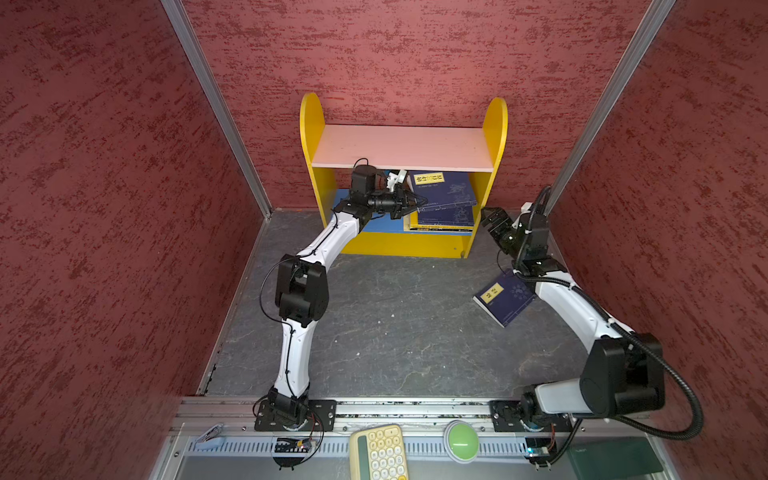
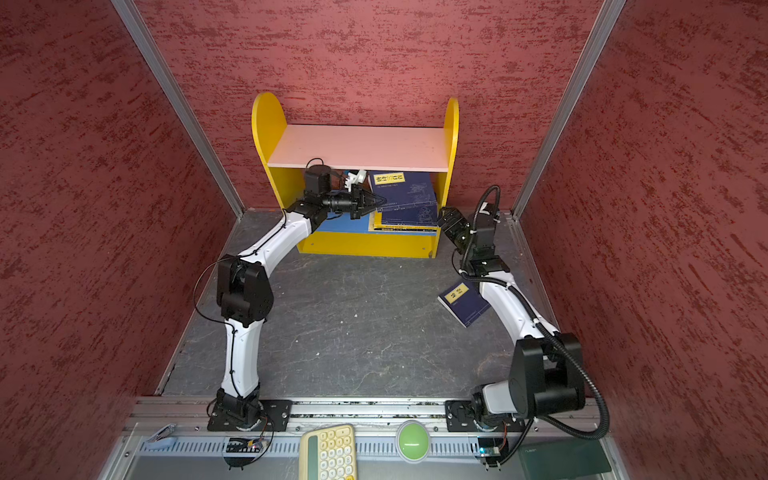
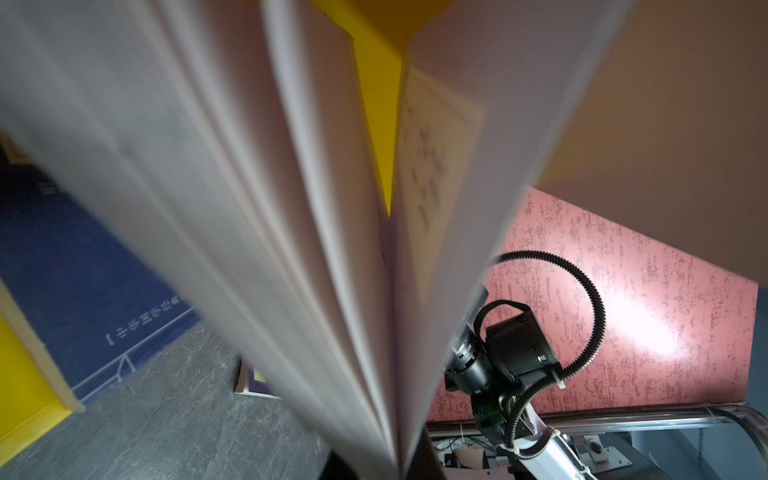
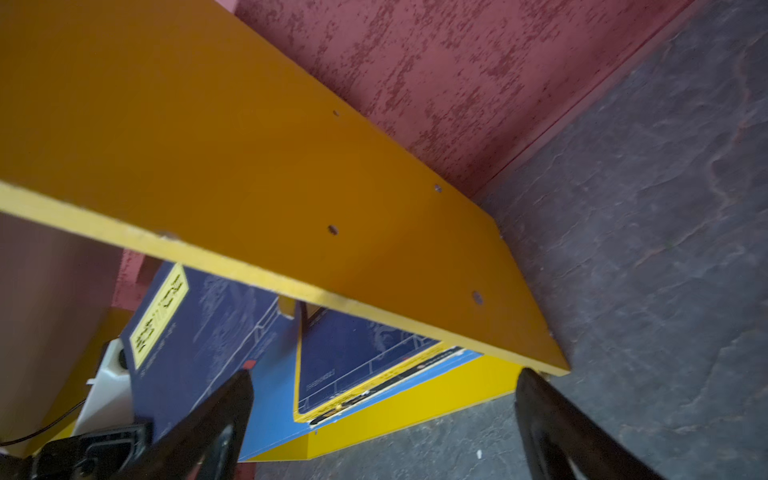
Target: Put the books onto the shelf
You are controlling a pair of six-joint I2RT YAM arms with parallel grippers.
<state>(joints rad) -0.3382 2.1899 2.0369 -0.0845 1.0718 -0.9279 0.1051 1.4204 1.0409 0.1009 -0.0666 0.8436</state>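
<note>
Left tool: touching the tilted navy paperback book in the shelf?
Touching. Left wrist view: pages of the navy paperback book fan out from the left tool.

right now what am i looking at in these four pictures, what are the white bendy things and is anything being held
Two white robot arms are bolted at the near edge of a grey table. Two pictures come from one overhead camera pair, so they look nearly alike; the other two come from a small camera on each arm's wrist. At the back stands a yellow shelf. The left arm reaches into its lower level, jaws shut on a navy book, whose fanned pages fill the left wrist picture. Beneath it, more books lie stacked on the blue board. The right arm hovers beside the shelf's right side, jaws open and empty. A second navy book lies on the table, partly under that arm.
</note>
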